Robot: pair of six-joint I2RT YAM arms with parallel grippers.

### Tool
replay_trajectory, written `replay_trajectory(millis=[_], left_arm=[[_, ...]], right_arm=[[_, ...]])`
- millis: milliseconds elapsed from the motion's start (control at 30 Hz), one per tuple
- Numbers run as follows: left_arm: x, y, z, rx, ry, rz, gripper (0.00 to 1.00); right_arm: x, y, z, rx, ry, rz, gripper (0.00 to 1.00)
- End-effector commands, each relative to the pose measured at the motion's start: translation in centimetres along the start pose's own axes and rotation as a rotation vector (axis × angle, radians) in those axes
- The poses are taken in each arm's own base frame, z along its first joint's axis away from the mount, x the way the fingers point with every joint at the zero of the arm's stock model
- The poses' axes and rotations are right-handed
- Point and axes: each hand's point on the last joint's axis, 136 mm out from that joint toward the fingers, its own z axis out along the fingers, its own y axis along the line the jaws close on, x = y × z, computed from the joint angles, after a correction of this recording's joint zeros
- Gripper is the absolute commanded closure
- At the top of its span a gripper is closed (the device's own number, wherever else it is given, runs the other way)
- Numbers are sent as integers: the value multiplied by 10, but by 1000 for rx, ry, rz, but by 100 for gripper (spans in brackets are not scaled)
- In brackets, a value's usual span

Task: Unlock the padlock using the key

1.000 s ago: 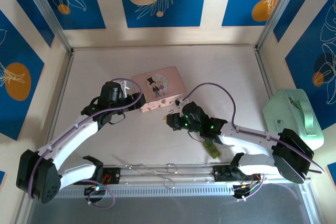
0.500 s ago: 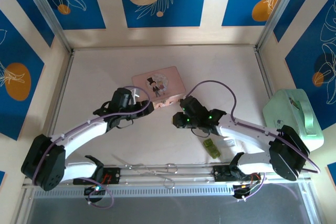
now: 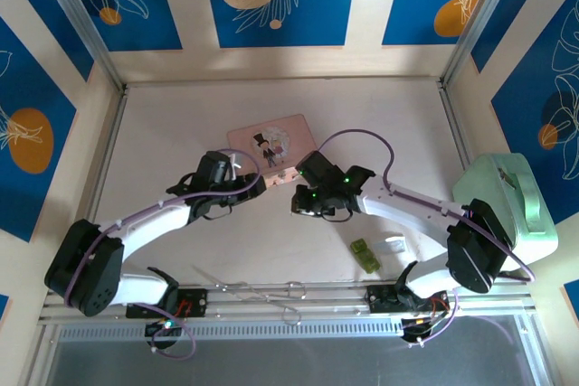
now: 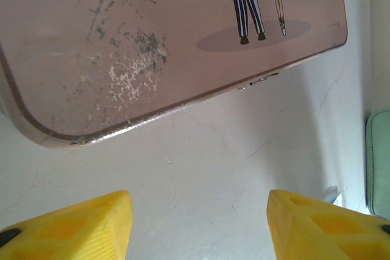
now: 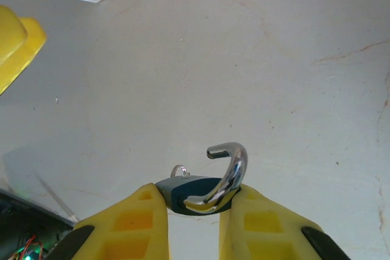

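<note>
My right gripper [image 5: 196, 195] is shut on the padlock [image 5: 183, 190], a small dark-blue body pinched between the yellow fingers well above the table. Its silvery shackle [image 5: 232, 172] curves up with one end free of the body. A small silvery ring [image 5: 179, 170] pokes up behind the body; the key itself is hidden. In the top view the right gripper [image 3: 299, 201] hangs just in front of the pink picture box [image 3: 271, 140]. My left gripper [image 3: 248, 185] is a short way to its left. It stands open [image 4: 198, 211] over bare table below the box's edge [image 4: 152, 41].
A small green block [image 3: 365, 255] lies on the table at the front right. A mint-green case [image 3: 507, 201] stands at the right edge. One yellow finger of the left gripper [image 5: 15, 41] shows at the upper left of the right wrist view.
The left arm has swung right toward the box's front and its jaws have narrowed slightly. The right gripper has turned with the padlock, almost in place.
</note>
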Motion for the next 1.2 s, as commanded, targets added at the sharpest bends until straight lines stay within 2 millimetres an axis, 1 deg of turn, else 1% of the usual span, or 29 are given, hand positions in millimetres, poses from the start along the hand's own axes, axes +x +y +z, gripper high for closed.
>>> replay_trajectory(millis=[0, 167, 400, 500, 600, 800, 967, 1167], left_arm=[[-11, 3, -1, -10, -30, 1, 40], [-13, 16, -4, -70, -37, 7, 40], [-18, 21, -6, -69, -45, -2, 40], [-20, 26, -8, -83, -52, -5, 40], [-21, 30, -9, -92, -56, -13, 40], [-24, 32, -13, -97, -71, -18, 40], [-27, 31, -12, -90, -70, -20, 40], [-29, 29, -11, -80, -69, -20, 40]], right_arm=[[8, 4, -6, -1, 71, 16, 98], [14, 4, -7, 23, 137, -1, 98], [25, 12, -13, 10, 213, -27, 98], [28, 11, -13, 42, 234, -51, 97], [31, 8, -12, 88, 264, -75, 94], [33, 3, 2, 129, 312, -65, 95], [32, 2, 19, 125, 373, -41, 96], [36, 0, 41, 151, 451, -31, 96]])
